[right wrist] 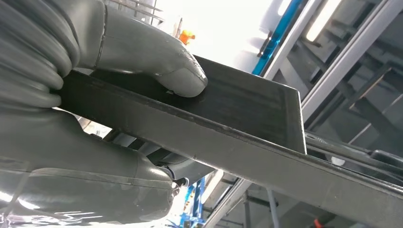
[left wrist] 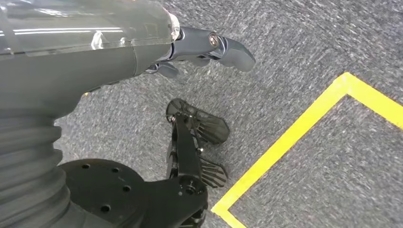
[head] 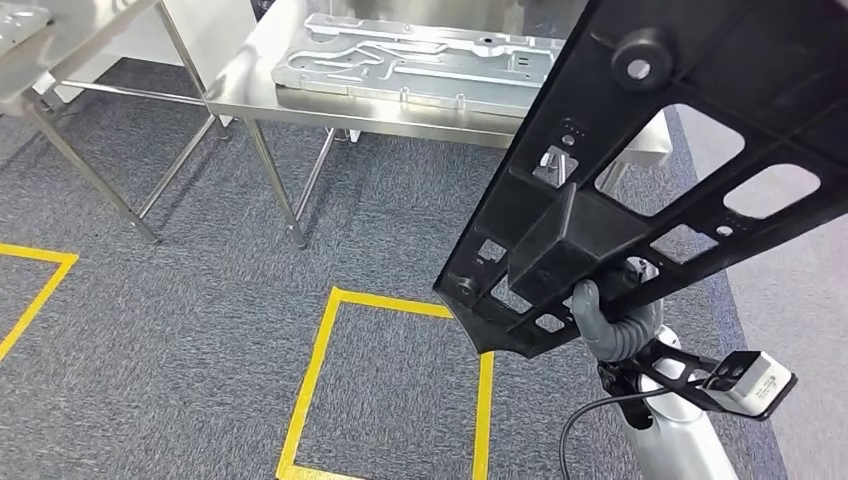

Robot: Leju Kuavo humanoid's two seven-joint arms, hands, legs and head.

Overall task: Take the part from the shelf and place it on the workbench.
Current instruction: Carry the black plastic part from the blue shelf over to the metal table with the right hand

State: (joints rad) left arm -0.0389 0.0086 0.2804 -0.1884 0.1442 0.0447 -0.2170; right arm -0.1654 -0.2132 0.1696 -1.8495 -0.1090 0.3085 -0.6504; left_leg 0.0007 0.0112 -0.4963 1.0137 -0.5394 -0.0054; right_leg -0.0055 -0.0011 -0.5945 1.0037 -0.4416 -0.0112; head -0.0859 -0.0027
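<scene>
My right hand [head: 612, 322] is raised in front of me, thumb [right wrist: 157, 66] pressed on top of the black part [head: 690, 160], fingers clamped beneath. My left hand [left wrist: 209, 50] hangs low, fingers apart, holding nothing.

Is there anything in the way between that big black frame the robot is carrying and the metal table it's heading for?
Nothing visible blocks the path. The black part, held by the right robot hand, is above open grey carpet short of the workbench. A silver plate already lies on the workbench top, taking up much of the visible surface.
</scene>
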